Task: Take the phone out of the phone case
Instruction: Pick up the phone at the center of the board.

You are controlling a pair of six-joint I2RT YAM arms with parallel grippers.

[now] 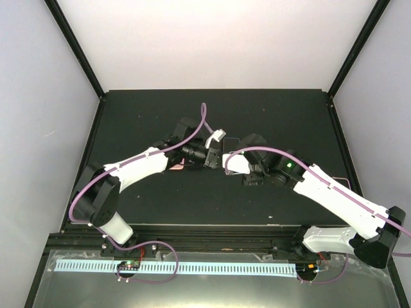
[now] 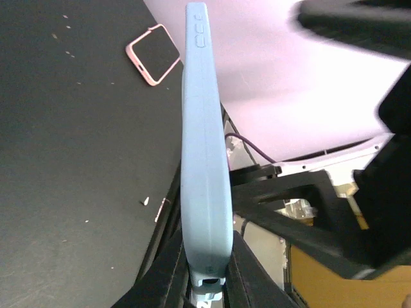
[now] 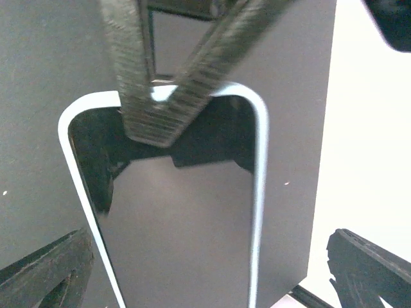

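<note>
The phone (image 3: 180,237) shows its dark glossy screen inside a light blue phone case (image 3: 260,192). It is lifted off the table near the middle (image 1: 218,137). My left gripper (image 2: 207,256) is shut on one end of the cased phone, which the left wrist view shows edge-on (image 2: 204,147). From above, the left gripper (image 1: 207,154) meets the right gripper (image 1: 230,162) at the phone. In the right wrist view the right gripper (image 3: 205,276) stands open, one finger (image 3: 45,269) on each side of the phone's free end and not touching it.
A second, pink phone case (image 2: 153,54) lies open side up on the black table (image 1: 160,115), showing as a pink patch under the left arm (image 1: 174,168). Black frame posts and white walls stand around the table.
</note>
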